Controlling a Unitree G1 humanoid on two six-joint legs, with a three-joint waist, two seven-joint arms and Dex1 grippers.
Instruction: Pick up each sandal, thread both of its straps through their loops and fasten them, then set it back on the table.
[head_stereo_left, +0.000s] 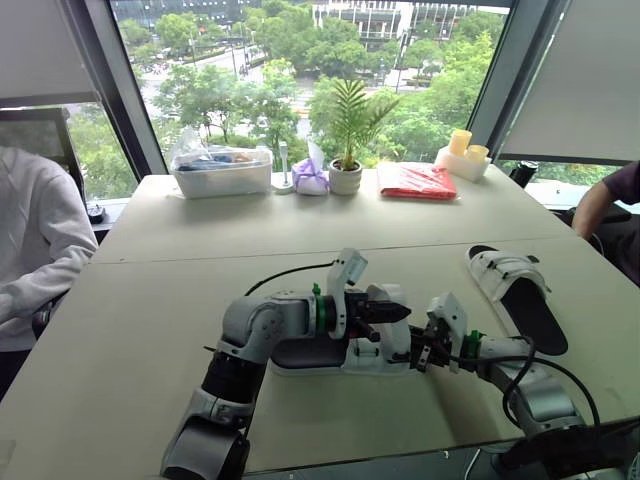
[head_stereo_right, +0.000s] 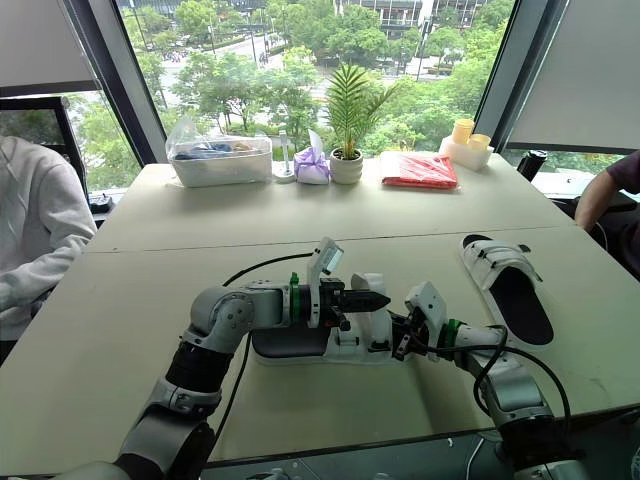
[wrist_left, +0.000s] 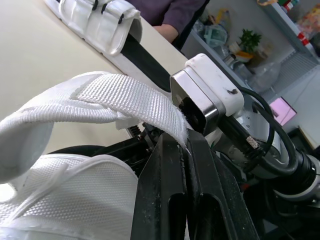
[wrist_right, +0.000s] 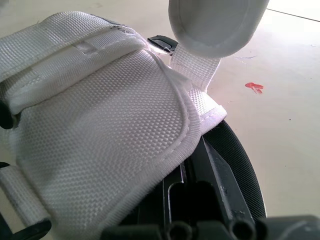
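Strap (wrist_left: 130, 97) in left tool (wrist_left: 182, 142); plant (head_stereo_left: 348, 150) beyond

- The left arm (head_stereo_left: 255, 330) had rounded silver-grey shells with black joints between them.
- A green ring (head_stereo_left: 317, 310) circled its wrist, under a white boxy camera (head_stereo_left: 350, 268).
- A thin black cable (head_stereo_left: 285, 270) arced away from that arm.
- The left gripper (head_stereo_left: 400, 312) was black; its fingers (wrist_left: 170, 200) were flat, glossy bars with moulded slots.
- The right arm (head_stereo_left: 530, 390) was silver-grey too, with black leads (head_stereo_left: 520, 362) looped over it and a green band (head_stereo_left: 470, 345).
- Its wrist box (wrist_left: 205, 95) had a white cap and a silver face.
- The right gripper (head_stereo_left: 422, 355) was black.
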